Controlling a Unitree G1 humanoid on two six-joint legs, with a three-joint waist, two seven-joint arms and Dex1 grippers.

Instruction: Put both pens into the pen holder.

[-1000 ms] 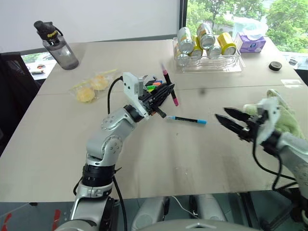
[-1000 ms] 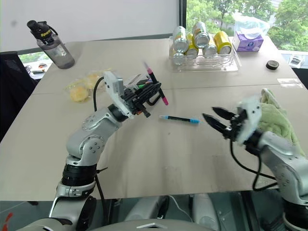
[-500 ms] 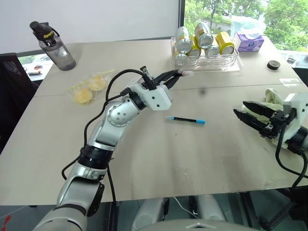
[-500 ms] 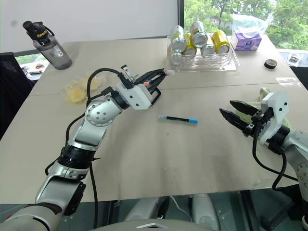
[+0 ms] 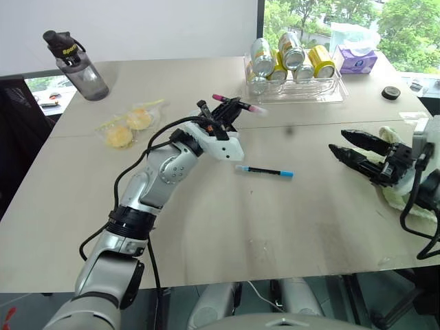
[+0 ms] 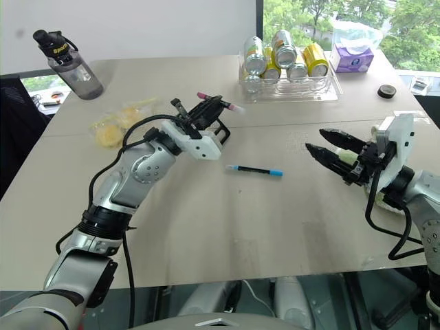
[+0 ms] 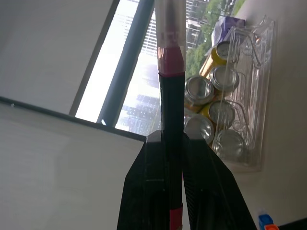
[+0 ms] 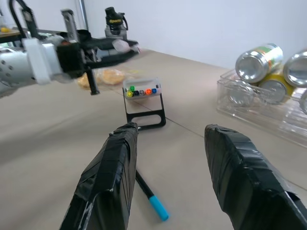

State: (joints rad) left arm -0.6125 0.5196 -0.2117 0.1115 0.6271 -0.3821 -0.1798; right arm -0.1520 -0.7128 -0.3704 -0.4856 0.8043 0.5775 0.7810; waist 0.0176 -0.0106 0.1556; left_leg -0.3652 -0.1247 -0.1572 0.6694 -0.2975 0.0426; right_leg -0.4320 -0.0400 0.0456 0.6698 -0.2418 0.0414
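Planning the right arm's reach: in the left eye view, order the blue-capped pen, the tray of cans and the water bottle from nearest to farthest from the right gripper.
1. Blue-capped pen: on the table, toward the robot's left of the open right gripper.
2. Tray of cans: far side of the table.
3. Water bottle: far left corner.

no legible text on anything but the water bottle

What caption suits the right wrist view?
Open right gripper faces the blue-tipped pen and pen holder on the table.
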